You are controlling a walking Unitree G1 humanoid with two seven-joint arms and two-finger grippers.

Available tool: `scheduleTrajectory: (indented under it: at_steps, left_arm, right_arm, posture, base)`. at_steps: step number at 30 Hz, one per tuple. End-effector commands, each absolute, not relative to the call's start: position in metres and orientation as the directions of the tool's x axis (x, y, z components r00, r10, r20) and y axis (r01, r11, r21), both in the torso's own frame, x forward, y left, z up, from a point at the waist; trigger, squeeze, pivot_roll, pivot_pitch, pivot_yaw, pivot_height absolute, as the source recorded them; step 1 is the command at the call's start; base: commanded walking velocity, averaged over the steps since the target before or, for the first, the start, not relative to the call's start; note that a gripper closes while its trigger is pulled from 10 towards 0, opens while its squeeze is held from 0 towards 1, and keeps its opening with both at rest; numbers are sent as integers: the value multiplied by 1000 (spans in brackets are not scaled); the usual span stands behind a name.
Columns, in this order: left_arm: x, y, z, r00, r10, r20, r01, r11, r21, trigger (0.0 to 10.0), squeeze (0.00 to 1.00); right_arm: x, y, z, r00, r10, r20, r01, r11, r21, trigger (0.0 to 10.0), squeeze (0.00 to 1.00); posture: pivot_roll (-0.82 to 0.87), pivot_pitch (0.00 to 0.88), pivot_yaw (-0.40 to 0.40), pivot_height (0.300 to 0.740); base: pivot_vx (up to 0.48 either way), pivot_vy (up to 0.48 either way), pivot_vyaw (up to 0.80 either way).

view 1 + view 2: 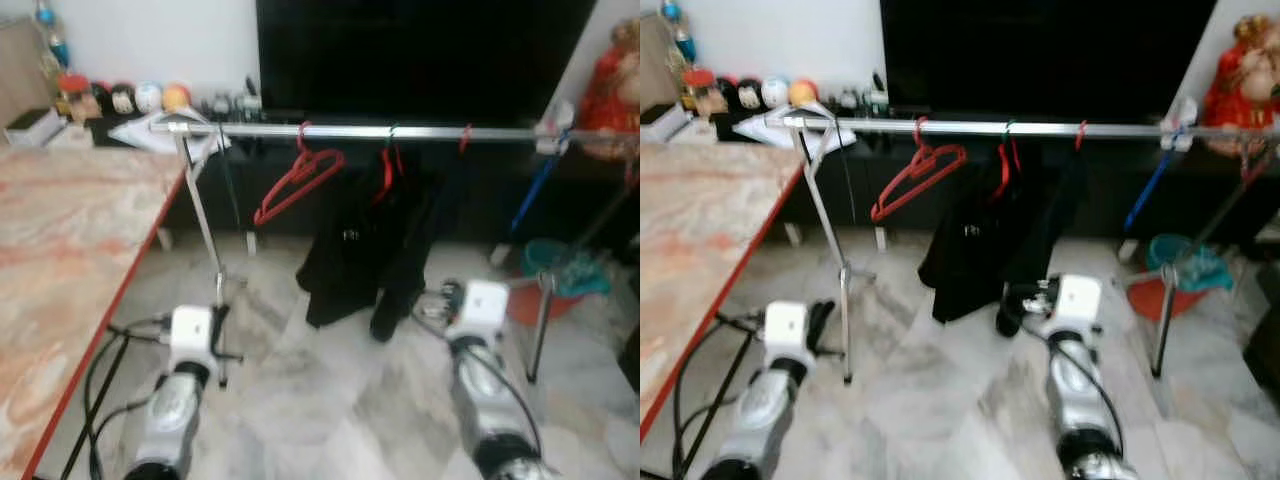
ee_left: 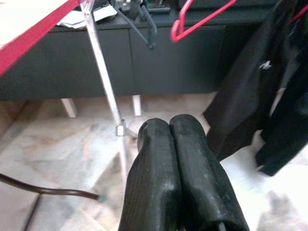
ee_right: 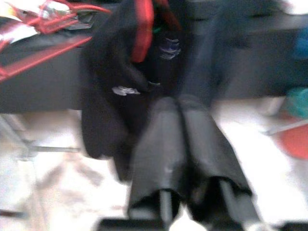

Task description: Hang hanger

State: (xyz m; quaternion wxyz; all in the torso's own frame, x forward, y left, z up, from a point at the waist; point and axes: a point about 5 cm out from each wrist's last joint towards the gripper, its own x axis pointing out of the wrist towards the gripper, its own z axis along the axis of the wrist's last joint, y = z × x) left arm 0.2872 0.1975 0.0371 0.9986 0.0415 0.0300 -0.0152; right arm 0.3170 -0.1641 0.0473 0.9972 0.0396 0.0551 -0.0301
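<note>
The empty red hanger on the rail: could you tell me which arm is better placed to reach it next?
Probably left. The left tool, shut and empty, sits below the empty red hanger; the right tool, also shut, sits by the black garment, further along the rail.

Head stereo pair looks forward and down at the rail (image 1: 400, 132); the right wrist camera faces the black garment (image 2: 250, 91) closely, the left one the floor and the rail stand's leg.
</note>
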Motion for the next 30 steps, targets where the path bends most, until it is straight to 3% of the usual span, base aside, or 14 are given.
scheduleTrajectory:
  at_steps: [1,30]
  left_arm:
    - [290,190,39,997,-46,-56,50,996,72,10000,0]
    - [290,187,37,996,-57,-64,61,996,67,10000,0]
  right_arm:
    - [317,-178,48,990,-87,-113,94,994,57,10000,0]
    - [318,-181,48,989,-85,-119,92,994,57,10000,0]
  posture:
    - [5,0,-29,740]
    - [4,0,-31,740]
  base:
    - [334,0,0]
    - [331,0,0]
